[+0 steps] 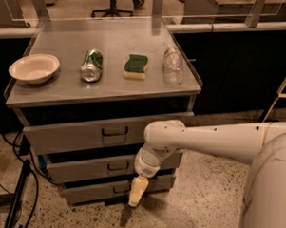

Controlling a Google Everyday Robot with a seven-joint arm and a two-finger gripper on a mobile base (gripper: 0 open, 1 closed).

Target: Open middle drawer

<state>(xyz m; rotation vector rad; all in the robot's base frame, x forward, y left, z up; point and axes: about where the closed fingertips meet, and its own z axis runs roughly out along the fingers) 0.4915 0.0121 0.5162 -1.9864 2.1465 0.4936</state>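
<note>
A grey metal cabinet holds three stacked drawers. The middle drawer (pixel 83 166) has a plain mid-height front with a small dark loop handle (pixel 118 167) at its centre. The taller top drawer (pixel 80 132) sits above it and the shortest bottom drawer (pixel 92 192) below. My white arm reaches in from the right. My gripper (pixel 137 192) hangs with its cream fingers pointing down, just right of the middle drawer's handle and in front of the bottom drawer's front. It holds nothing that I can see.
On the cabinet top (pixel 63 91) lie a white bowl (pixel 34 67), a green can (pixel 92 65) on its side, a green-and-yellow sponge (pixel 136 66) and a clear plastic bottle (pixel 172 65). Black cables (pixel 20 196) run along the floor at the left. A dark counter stands at the right.
</note>
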